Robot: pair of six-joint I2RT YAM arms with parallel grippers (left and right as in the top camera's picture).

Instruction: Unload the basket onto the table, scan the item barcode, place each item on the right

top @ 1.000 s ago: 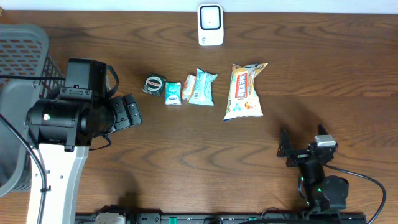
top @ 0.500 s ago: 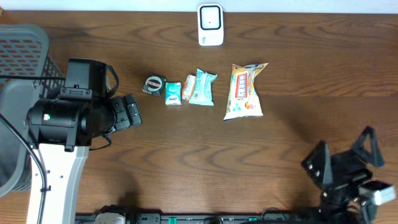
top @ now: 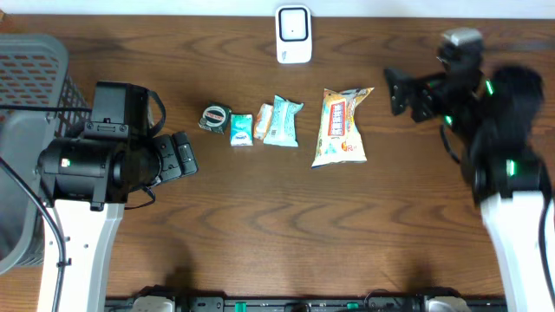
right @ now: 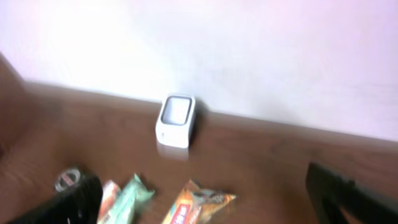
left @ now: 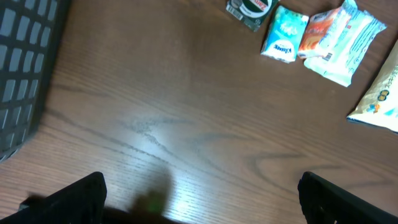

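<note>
White scanner (right: 176,120) by the pale wall (right: 249,50), blurred orange snack packet (right: 194,208) below, jaws spread wide

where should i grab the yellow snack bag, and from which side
Likely across its narrow width mid-bag, straight down from above: the yellow snack bag lies flat, long axis running front to back, bare table either side. The open right gripper is nearest.

A gray mesh basket (top: 26,61) (partly cropped) stands at the left end of the wooden table (top: 277,225).
</note>
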